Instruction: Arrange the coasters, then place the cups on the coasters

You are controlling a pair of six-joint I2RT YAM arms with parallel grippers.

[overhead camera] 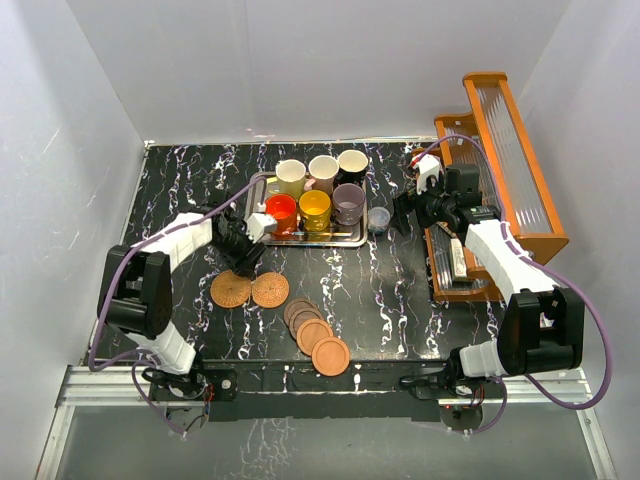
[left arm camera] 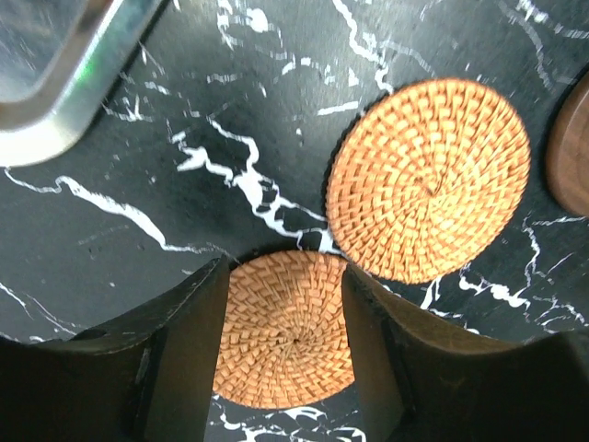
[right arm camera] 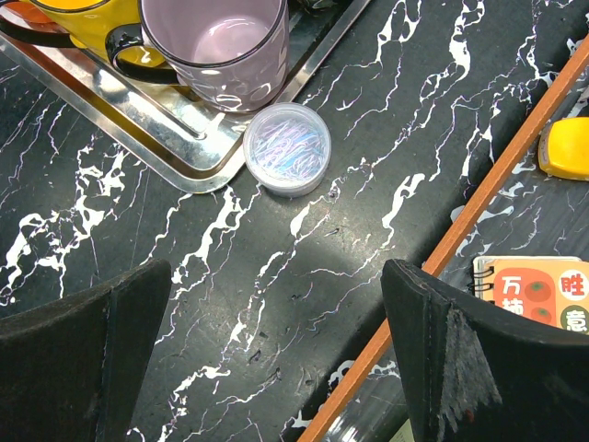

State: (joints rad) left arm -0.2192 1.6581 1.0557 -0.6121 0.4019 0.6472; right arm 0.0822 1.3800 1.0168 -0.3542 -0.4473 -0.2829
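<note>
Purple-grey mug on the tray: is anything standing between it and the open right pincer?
Yes. The small lidded jar sits on the table at the tray's corner, directly between the right pincer and the purple-grey mug. Nothing else visible lies on that line.

Overhead view: you see bright, even light on white walls (overhead camera: 300, 70), with soft shadows. Left wrist view: steel tray (left arm camera: 64, 101) blurred and streaked with glare.

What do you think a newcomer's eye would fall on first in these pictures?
Six bright mugs crowd the tray at the table's far middle. Nearer, two wicker coasters lie side by side, the open left gripper over one, and four wooden coasters overlap in a row towards the near edge.
</note>
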